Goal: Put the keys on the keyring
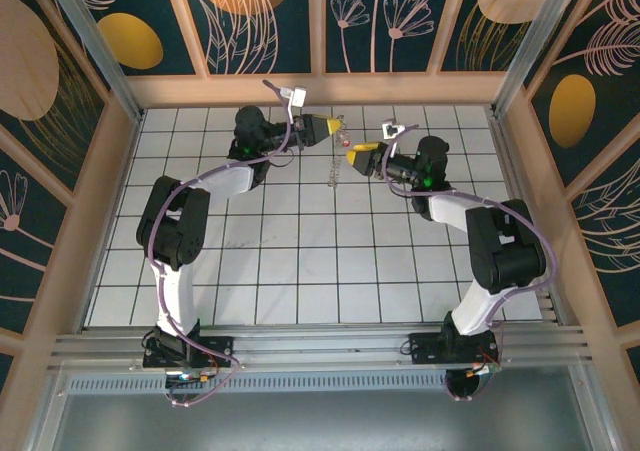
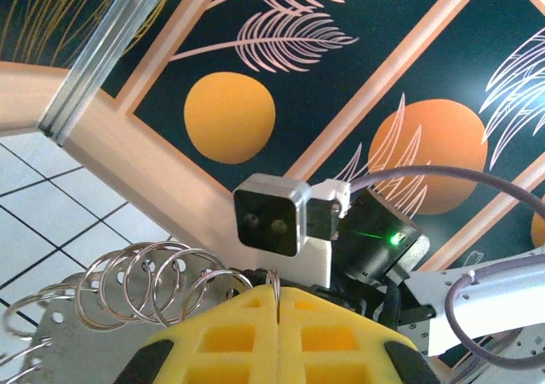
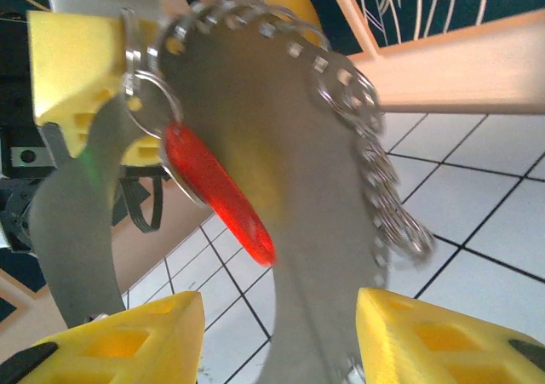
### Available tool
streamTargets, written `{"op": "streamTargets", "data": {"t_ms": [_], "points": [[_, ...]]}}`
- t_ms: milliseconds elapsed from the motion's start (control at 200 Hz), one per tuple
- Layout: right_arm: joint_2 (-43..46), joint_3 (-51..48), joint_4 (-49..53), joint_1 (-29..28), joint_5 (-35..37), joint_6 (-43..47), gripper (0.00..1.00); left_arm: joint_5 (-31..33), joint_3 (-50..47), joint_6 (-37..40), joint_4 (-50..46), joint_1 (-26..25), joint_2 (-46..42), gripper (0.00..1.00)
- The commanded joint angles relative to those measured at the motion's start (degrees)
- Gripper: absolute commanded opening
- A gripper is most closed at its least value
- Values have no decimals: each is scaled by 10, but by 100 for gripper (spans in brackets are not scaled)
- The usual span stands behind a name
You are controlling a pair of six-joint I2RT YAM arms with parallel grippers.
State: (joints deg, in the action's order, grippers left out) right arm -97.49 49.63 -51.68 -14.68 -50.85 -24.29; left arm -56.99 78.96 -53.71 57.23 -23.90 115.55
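Note:
My left gripper [image 1: 326, 128] is shut on one ring of the keyring [image 1: 334, 171], which hangs from it as a silvery strand above the far tiles. In the left wrist view the yellow fingers [image 2: 213, 341] pinch that ring edge-on, and more linked rings of the keyring [image 2: 145, 282] fan out to the left. A red tag [image 3: 217, 192] dangles from a ring beside the left gripper's yellow finger [image 3: 77, 60]; it shows as a red dot [image 1: 343, 131] from above. My right gripper [image 3: 281, 320] is open right by the hanging keyring [image 3: 375, 180].
The wooden back wall [image 1: 320, 89] runs close behind both grippers. White tiled floor [image 1: 300, 261] spreads toward the arm bases. The right wrist's camera housing [image 2: 271, 214] faces the left gripper at close range.

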Motion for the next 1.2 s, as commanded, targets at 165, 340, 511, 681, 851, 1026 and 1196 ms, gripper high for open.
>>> {"op": "streamTargets", "data": {"t_ms": [165,340,511,681,851,1026,1196], "points": [[12,42,-6,-14,-18,42,51,-19,16,0,22,-10,-25,0],[12,49,-2,-19,-24,48,49,-20,15,4,19,-13,-27,0],[12,54,7,-22,-38,53,32,-20,14,4,18,-14,-29,0],[26,38,10,-22,-50,57,4,-15,11,6,18,-14,-30,0],[36,34,29,-24,-59,62,0,-4,5,6,24,-15,-35,0],[40,49,77,-37,-67,84,0,7,-9,-3,51,-15,-41,0],[33,73,128,-56,-70,114,0,7,-12,-4,53,-19,-39,0]]}}
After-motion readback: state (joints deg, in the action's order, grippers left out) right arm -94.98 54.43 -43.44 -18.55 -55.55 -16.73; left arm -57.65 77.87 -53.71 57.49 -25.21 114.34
